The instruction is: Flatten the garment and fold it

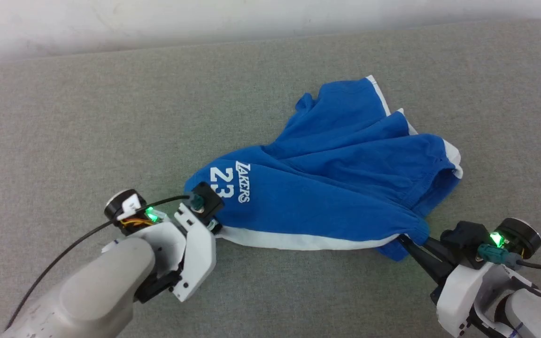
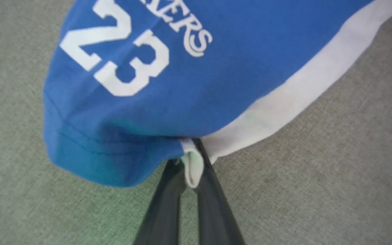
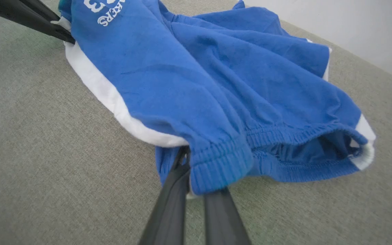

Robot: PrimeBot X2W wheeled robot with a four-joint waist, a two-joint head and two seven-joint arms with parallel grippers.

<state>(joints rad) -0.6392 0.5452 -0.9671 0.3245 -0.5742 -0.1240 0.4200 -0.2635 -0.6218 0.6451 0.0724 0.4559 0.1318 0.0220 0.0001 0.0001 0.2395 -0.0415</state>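
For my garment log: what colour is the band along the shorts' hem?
White band on blue shorts; clearest in the left wrist view.

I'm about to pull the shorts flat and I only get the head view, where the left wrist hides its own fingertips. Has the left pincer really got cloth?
Observer: Yes. In the left wrist view, the left pincer is shut on the shorts, with a fold of the white hem band pinched between its fingers.
Operator: And what part does the right one grip?
Observer: In the right wrist view, the right pincer is shut on the end of the ribbed elastic waistband.
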